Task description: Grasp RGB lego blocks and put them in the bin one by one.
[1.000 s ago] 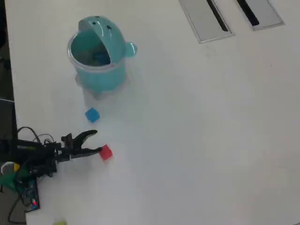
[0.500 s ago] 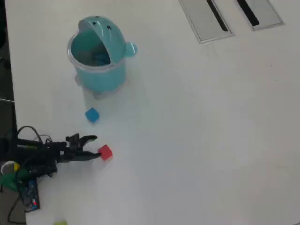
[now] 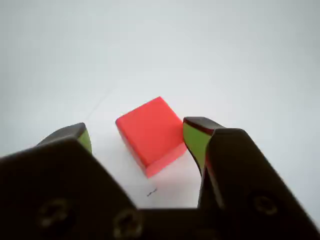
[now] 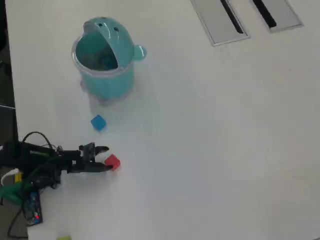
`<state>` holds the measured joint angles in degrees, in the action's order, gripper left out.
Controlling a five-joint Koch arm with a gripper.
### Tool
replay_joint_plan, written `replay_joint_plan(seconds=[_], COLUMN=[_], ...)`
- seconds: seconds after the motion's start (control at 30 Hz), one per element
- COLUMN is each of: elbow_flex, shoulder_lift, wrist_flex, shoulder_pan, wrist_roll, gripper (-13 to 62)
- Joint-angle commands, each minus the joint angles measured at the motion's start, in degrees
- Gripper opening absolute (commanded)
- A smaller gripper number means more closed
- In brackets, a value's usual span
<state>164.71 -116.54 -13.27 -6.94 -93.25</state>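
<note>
A: Where is the hand [image 3: 135, 142]?
B: Low over the table [image 4: 210, 130], at its near left in the overhead view. Its two jaws stand apart with the red block [image 3: 151, 135] between them. In the wrist view the right fingertip [image 3: 196, 140] looks to touch the block's side or sit just beside it, while the left one stands clear. It is released, gripping nothing.

A: So which step is this?
B: Likely the approach to the red block, with the grasp not yet made.

A: And the rest?
B: The blue block [image 4: 98, 122] lies on the table farther off, between the hand and the bin [image 4: 105, 57]. The bin stands at the far left, its opening turned up. Something bluish shows inside, too blurred to name.

A: What does the next move call for?
B: Probably closing squarely on the red block. It sits turned to the jaws, so it may twist as they shut. Then a lift and a carry past the blue block to the bin.
</note>
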Motion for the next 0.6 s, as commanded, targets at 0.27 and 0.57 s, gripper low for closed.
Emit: replay_joint_plan(seconds=[0.27, 0.57], elbow_flex=[-2.9, -3.0], shoulder_lift=[13.5, 23.1], wrist_flex=[-11.1, -20.6], shoulder_pan=[-1.5, -3.0], wrist_roll=[-1.3, -1.7], gripper=[33.0, 31.8])
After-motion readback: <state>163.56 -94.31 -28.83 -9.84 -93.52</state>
